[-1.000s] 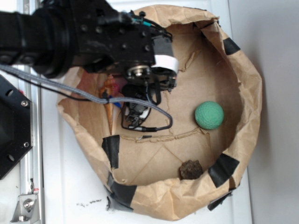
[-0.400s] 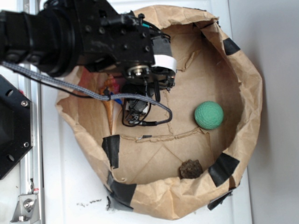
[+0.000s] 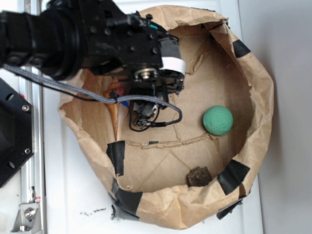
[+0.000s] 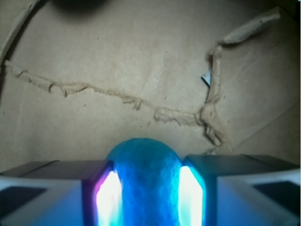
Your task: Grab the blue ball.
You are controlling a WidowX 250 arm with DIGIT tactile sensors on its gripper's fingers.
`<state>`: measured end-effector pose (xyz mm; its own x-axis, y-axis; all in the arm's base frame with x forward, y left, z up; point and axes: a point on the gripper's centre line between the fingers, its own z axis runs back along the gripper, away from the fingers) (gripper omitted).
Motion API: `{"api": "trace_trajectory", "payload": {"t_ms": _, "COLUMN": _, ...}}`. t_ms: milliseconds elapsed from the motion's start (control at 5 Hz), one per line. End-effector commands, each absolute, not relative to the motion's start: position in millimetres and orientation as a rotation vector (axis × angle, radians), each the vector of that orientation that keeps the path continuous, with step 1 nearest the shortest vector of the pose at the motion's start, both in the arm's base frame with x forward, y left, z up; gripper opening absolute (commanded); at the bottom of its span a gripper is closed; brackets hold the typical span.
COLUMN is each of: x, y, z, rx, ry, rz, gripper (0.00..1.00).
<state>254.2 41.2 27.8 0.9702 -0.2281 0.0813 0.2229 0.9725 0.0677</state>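
In the wrist view the blue ball (image 4: 146, 181) fills the bottom centre, squeezed between my two fingers (image 4: 61, 188), which press on both its sides. My gripper (image 4: 146, 193) is shut on it, above the brown paper floor. In the exterior view my gripper (image 3: 144, 109) sits under the black arm at the left inside of the paper basin (image 3: 253, 97); the blue ball is hidden there by the arm and cables.
A green ball (image 3: 218, 120) lies right of my gripper inside the basin. A dark brown lump (image 3: 199, 176) rests near the front wall. An orange object (image 3: 114, 105) lies by the left wall. Black tape patches (image 3: 116, 156) mark the rim.
The gripper and its looped cable have shifted slightly up and right inside the basin. The green ball and brown lump have not moved.
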Motion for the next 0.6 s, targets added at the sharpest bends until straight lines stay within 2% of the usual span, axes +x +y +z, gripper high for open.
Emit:
{"api": "trace_trajectory", "payload": {"t_ms": 0, "x": 259, "y": 46, "z": 36, "rx": 0.076, "ry": -0.129, "rz": -0.208, "gripper": 0.0}}
{"api": "trace_trajectory", "payload": {"t_ms": 200, "x": 259, "y": 43, "z": 38, "rx": 0.074, "ry": -0.13, "rz": -0.206, "gripper": 0.0}}
{"api": "trace_trajectory", "payload": {"t_ms": 400, "x": 263, "y": 33, "z": 56, "rx": 0.052, "ry": -0.143, "rz": -0.225, "gripper": 0.0}}
